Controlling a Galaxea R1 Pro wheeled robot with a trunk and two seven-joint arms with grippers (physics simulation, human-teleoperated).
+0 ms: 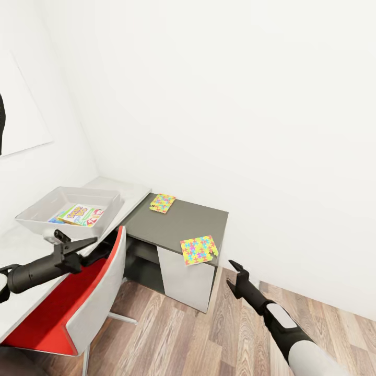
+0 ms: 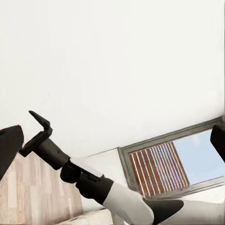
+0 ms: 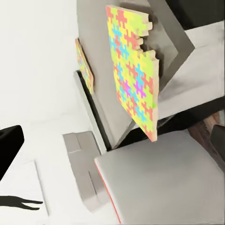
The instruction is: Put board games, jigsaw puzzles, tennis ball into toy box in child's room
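Near jigsaw puzzle [image 1: 199, 249] just beyond the open right tool [image 1: 233, 272].

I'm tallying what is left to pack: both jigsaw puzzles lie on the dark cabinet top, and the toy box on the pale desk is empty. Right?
Not quite. Both jigsaw puzzles, the near one and the far one, do lie on the dark cabinet top, but the toy box is not empty: the head view shows colourful game boxes inside it.

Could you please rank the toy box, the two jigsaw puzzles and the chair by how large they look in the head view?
1. Red-and-grey chair, though nearest the camera.
2. Pale grey tray-like toy box.
3. Near multicoloured jigsaw puzzle.
4. Far jigsaw puzzle; possibly the same size, just farther.
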